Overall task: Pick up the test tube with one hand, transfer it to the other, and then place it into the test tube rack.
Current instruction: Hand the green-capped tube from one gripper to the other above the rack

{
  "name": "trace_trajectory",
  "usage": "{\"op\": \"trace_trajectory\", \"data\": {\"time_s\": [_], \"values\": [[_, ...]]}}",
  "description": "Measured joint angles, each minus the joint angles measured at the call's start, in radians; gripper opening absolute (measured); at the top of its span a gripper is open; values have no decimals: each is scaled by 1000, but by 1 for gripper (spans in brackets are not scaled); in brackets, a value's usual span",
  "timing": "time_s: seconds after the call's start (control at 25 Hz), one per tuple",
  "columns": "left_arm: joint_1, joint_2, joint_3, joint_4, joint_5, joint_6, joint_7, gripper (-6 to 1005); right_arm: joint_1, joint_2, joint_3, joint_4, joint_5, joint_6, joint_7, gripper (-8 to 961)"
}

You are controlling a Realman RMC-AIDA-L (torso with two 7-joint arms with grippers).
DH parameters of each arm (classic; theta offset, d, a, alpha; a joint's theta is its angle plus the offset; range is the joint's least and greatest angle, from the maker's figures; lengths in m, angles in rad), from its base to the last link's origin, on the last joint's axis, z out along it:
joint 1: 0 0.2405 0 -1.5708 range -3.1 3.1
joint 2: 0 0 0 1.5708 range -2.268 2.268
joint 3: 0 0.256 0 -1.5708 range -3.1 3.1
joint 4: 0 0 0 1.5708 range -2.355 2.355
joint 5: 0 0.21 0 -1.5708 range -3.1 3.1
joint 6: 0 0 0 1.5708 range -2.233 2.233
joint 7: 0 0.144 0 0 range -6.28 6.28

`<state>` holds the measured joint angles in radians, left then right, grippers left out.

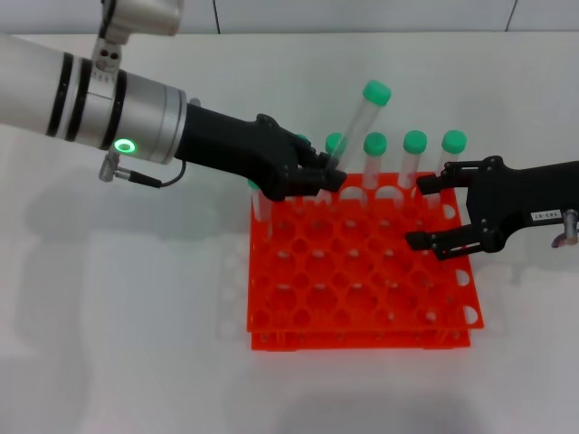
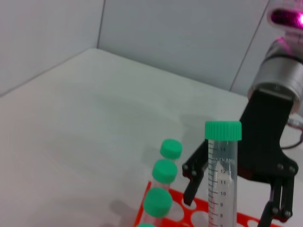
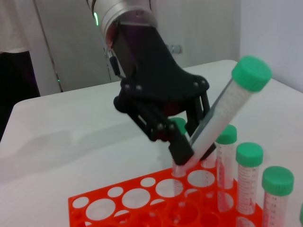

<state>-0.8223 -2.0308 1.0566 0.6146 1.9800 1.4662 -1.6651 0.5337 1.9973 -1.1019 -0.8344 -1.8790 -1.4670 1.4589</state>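
The test tube (image 1: 360, 127) was held clamped near its lower end by the left tool (image 1: 327, 176), tilted with its green cap leaning toward the far edge of the bench (image 1: 109, 298), above the far row of the test tube rack (image 1: 362, 298). The first step, the pick-up, was judged done. The right tool (image 1: 432, 212) was seen with its fingers apart over the rack's right side, nothing between them. The transfer and the placing in the rack were judged left to do.
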Motion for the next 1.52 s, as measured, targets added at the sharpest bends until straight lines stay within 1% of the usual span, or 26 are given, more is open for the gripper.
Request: {"op": "trace_trajectory", "data": {"time_s": [0.2, 0.48, 0.68, 0.84, 1.12, 1.52], "values": [[-6, -18, 2, -25, 28, -25, 25, 218, -1, 0, 1, 0, 0, -1, 0, 732], [1, -41, 3, -27, 47, -36, 96, 221, -5, 1, 41, -2, 3, -19, 0, 728], [21, -46, -3, -28, 31, -38, 172, 223, -12, -3, 66, 4, 9, -32, 5, 726], [43, -46, -2, -36, -2, -42, 237, 225, -12, -2, 96, 6, 10, -46, 24, 724], [53, -48, 0, -38, -15, -44, 274, 229, -4, -1, 120, 36, 17, -49, 55, 720], [50, -48, 0, -61, -16, -57, 299, 233, 3, 5, 129, 107, 179, -41, 114, 715]]}}
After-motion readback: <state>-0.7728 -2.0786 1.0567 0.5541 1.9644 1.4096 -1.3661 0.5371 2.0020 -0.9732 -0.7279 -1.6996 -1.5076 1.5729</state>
